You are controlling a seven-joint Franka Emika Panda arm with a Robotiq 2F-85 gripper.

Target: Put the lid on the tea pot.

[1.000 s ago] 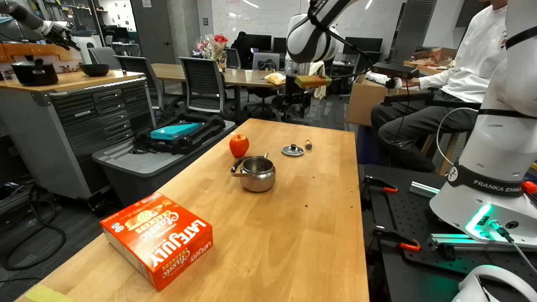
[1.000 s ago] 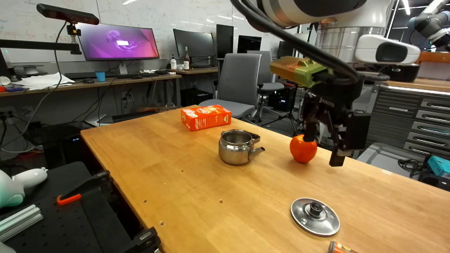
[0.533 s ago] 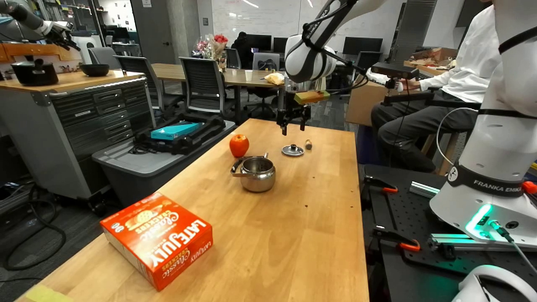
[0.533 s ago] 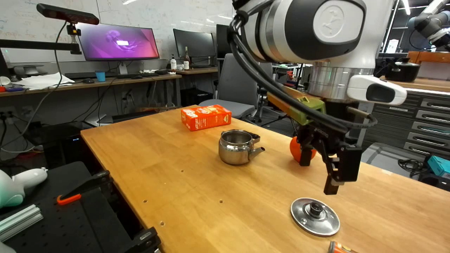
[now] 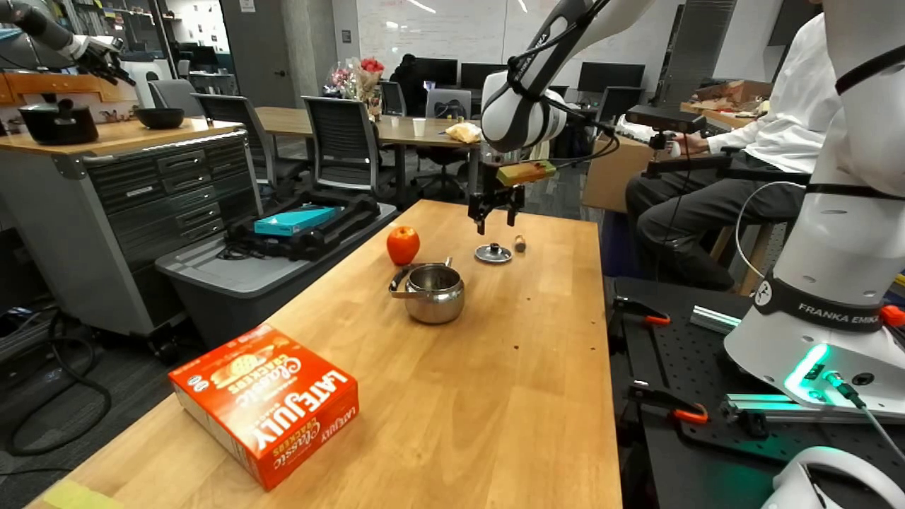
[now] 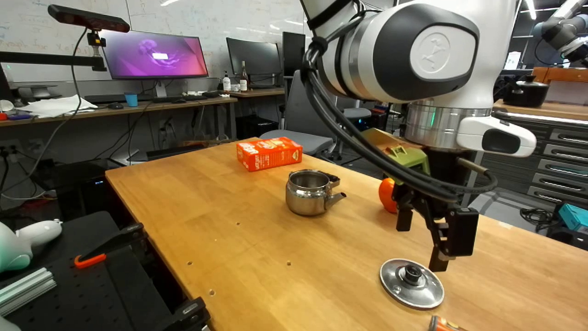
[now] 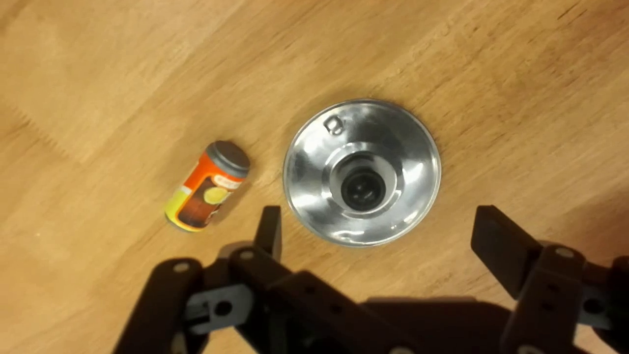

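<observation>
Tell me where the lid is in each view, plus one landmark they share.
In an exterior view, the lid is just right of centre, at mid-height, the small can to its right.
In an exterior view, the lid is at lower right, the small can below it, partly cut off.
In the wrist view, the lid is just right of centre, the small can to its left.
Shared landmark: that small can.
</observation>
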